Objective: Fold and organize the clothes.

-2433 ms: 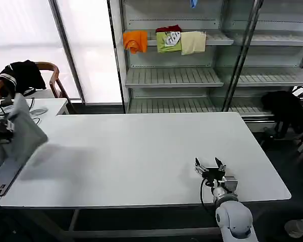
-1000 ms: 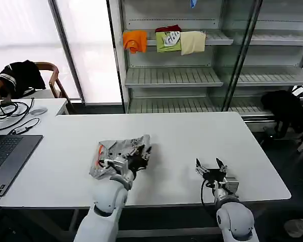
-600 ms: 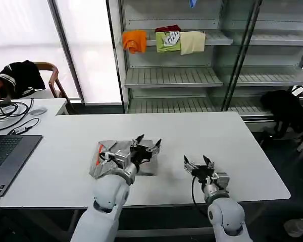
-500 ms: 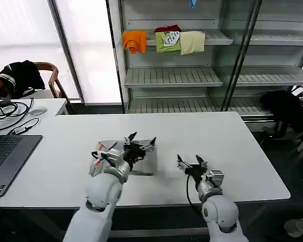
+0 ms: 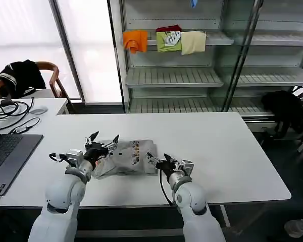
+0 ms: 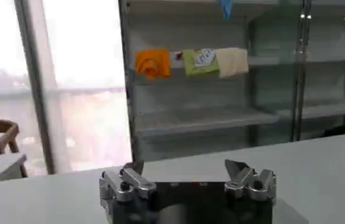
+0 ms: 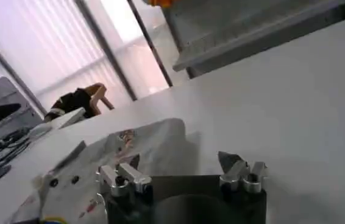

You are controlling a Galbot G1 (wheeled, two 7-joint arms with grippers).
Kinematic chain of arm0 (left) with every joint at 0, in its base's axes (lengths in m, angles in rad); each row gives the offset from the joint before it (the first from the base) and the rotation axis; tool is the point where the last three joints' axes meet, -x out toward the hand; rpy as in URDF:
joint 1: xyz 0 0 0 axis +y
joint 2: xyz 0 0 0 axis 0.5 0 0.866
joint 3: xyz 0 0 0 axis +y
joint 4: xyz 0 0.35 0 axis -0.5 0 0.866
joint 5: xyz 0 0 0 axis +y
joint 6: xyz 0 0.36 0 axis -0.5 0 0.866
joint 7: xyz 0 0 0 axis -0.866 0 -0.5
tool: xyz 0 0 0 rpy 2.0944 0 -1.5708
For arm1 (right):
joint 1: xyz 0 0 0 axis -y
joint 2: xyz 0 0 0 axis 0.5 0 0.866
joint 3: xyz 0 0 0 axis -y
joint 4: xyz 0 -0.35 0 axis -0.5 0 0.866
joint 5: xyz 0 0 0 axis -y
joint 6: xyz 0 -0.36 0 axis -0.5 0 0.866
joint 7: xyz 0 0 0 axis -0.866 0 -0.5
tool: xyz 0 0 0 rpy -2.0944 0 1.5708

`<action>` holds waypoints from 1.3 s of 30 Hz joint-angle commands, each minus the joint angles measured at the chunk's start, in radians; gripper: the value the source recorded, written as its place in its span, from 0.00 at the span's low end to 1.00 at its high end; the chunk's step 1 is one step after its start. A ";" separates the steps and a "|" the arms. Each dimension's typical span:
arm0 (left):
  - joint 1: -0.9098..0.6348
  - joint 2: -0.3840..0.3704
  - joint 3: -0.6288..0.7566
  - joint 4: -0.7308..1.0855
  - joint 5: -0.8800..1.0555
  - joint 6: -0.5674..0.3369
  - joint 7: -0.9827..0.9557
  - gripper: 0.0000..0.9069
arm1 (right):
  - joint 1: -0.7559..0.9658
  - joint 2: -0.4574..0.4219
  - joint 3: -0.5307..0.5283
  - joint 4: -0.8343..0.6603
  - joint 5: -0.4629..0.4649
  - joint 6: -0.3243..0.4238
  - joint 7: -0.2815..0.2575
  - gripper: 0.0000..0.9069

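A light grey shirt (image 5: pixel 129 159) with a small multicoloured print lies folded flat on the white table (image 5: pixel 217 146), about midway between the front and back edges. My left gripper (image 5: pixel 105 137) hovers open just above the shirt's left end, nothing between its fingers; in the left wrist view the left gripper (image 6: pixel 183 165) faces bare tabletop. At the shirt's right edge, low over the table, is my right gripper (image 5: pixel 157 157), also open. In the right wrist view the right gripper (image 7: pixel 180 160) has the shirt (image 7: pixel 130 149) just beyond its fingertips.
A laptop (image 5: pixel 5 156) and cables sit on the side desk at the left. A chair with a black garment (image 5: pixel 20 75) stands behind it. Metal shelves (image 5: pixel 177 75) behind the table hold orange, green and cream clothes (image 5: pixel 166 40). Bare tabletop lies to the right.
The left arm brought the grey shirt in from the left and laid it on the table, then opened and shifted to its left end. The right gripper moved left to the shirt's right edge.
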 commanded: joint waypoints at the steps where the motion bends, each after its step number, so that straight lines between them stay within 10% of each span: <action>1: 0.020 0.043 -0.082 -0.009 -0.024 0.001 0.008 1.00 | 0.082 0.049 -0.041 -0.114 0.102 -0.017 0.005 0.00; 17: 0.042 0.044 -0.117 0.000 -0.027 0.001 0.007 1.00 | 0.048 0.049 0.012 -0.036 0.137 -0.019 0.003 0.00; 39: 0.039 0.042 -0.131 0.021 -0.040 0.002 0.007 1.00 | -0.007 -0.294 0.115 0.047 0.257 -0.022 0.032 0.00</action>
